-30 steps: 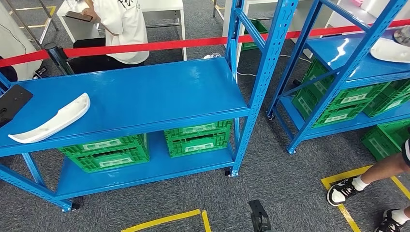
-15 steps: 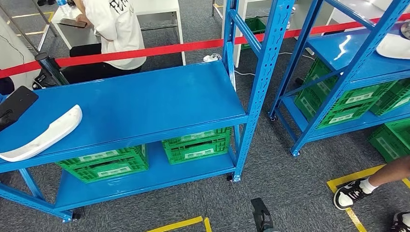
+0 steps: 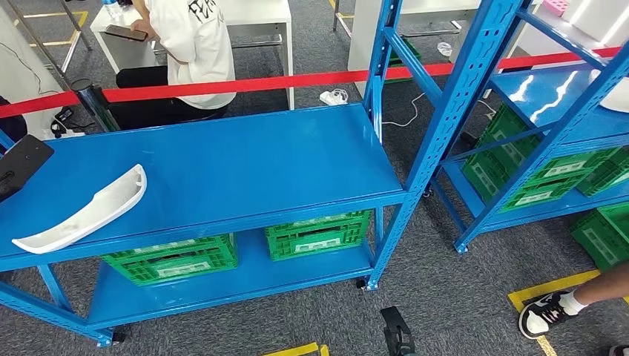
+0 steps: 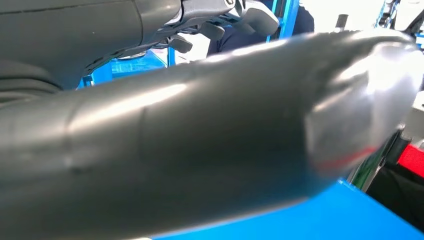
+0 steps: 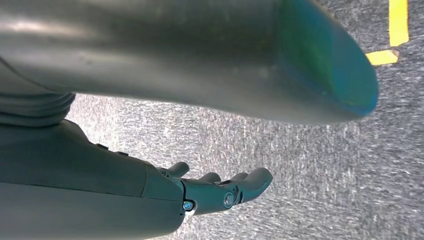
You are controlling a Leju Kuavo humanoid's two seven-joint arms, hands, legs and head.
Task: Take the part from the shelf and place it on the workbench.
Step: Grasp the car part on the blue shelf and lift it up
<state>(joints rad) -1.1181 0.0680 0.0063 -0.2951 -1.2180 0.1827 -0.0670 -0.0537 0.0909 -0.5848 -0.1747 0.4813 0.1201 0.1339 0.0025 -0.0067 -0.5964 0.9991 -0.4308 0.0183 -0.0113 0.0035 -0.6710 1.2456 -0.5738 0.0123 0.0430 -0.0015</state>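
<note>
A long white curved part (image 3: 81, 211) lies on the top of the near blue rack (image 3: 259, 163), close to its left end. The edge of another white part (image 3: 619, 95) shows on the second blue rack (image 3: 549, 96) at the far right. In the left wrist view my left hand (image 4: 225, 125) hangs over a blue surface, its thick thumb close to the lens and its dark fingers (image 4: 250, 15) apart, holding nothing. My right hand (image 5: 220, 192) hangs above grey carpet with its fingers stretched out and nothing in them.
Green crates (image 3: 170, 259) fill the lower shelves of both racks. A red barrier tape (image 3: 297, 80) runs behind the near rack, with a seated person in a white shirt (image 3: 193, 44) beyond it. Another person's shoe (image 3: 549, 311) stands by yellow floor tape at the lower right. A black flat part of my left arm hangs over the rack's left end.
The whole head view has shifted, so the camera moved: the racks now sit further right in the picture. The white part stays at the same spot on the rack.
</note>
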